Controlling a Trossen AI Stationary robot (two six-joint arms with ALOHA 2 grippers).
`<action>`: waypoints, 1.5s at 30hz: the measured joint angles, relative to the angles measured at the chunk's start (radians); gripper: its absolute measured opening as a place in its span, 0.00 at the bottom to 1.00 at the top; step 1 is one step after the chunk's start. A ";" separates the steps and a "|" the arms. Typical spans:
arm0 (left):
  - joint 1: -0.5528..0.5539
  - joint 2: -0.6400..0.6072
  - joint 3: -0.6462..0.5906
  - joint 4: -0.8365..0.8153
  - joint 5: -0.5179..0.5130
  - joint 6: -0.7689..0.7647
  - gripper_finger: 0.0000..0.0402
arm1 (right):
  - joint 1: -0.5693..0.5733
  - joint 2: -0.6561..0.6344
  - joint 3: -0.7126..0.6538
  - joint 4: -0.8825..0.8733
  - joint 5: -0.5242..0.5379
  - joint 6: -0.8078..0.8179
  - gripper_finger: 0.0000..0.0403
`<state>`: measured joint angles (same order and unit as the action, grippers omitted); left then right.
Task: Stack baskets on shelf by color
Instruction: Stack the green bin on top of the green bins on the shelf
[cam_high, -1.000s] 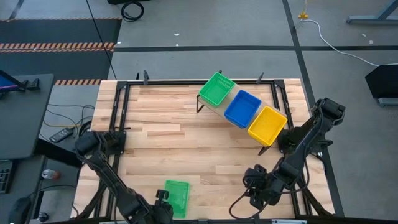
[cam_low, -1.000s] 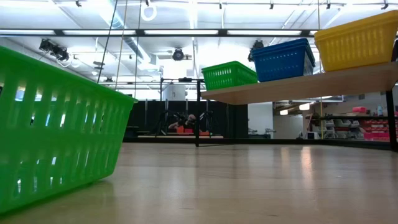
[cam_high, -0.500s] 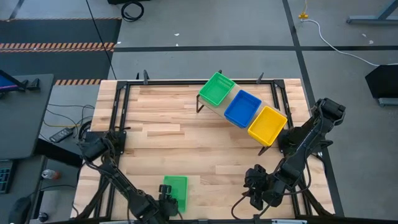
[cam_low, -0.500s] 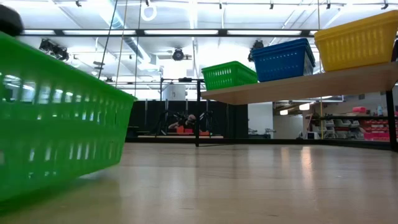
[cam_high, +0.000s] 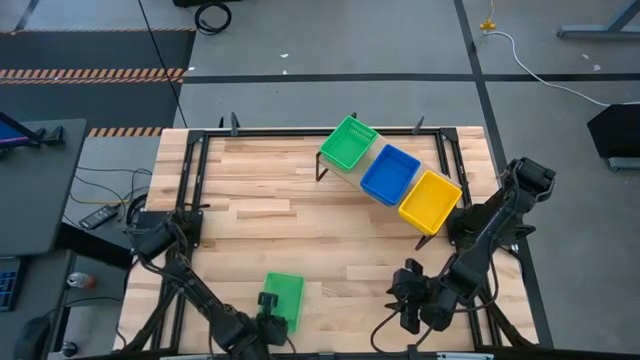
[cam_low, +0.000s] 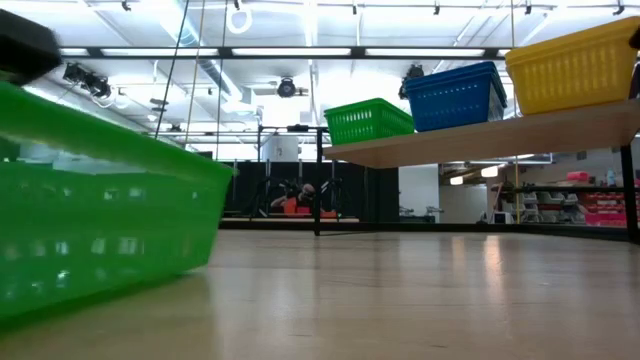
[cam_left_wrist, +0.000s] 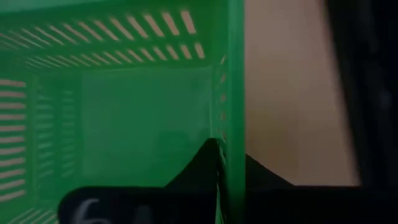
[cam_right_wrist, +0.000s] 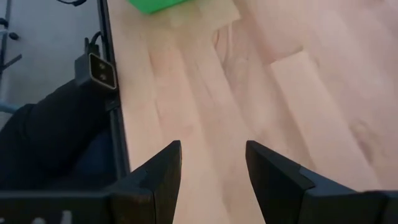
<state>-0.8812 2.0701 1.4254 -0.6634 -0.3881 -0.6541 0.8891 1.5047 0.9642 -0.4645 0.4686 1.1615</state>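
The left gripper (cam_high: 268, 305) sits at the table's near edge, fingers pinched shut on the rim of a loose green basket (cam_high: 284, 296); the left wrist view shows one dark fingertip (cam_left_wrist: 208, 163) against the basket's wall. The shelf (cam_high: 366, 180) stands well apart at the far side, carrying a green basket (cam_high: 348, 142), a blue basket (cam_high: 390, 174) and a yellow basket (cam_high: 430, 199) in a row. The right gripper (cam_right_wrist: 211, 163) waits, fingers spread, over bare wood. Risk, as I judge it: a thin one-wall grip may let the basket swing or slip during the lift.
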 joint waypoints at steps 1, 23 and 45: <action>0.009 0.000 0.000 -0.012 -0.001 0.013 0.01 | -0.005 0.000 0.000 0.000 0.004 -0.015 0.46; 0.501 -0.478 0.070 -0.162 -0.027 0.827 0.00 | -0.125 0.000 0.000 0.008 0.041 -0.286 0.46; 1.132 -0.417 0.363 -0.218 0.451 1.543 0.01 | -0.206 0.000 0.001 0.021 0.086 -0.378 0.46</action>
<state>0.2504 1.6530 1.7885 -0.8813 0.0632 0.8885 0.6827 1.5047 0.9653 -0.4438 0.5549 0.7837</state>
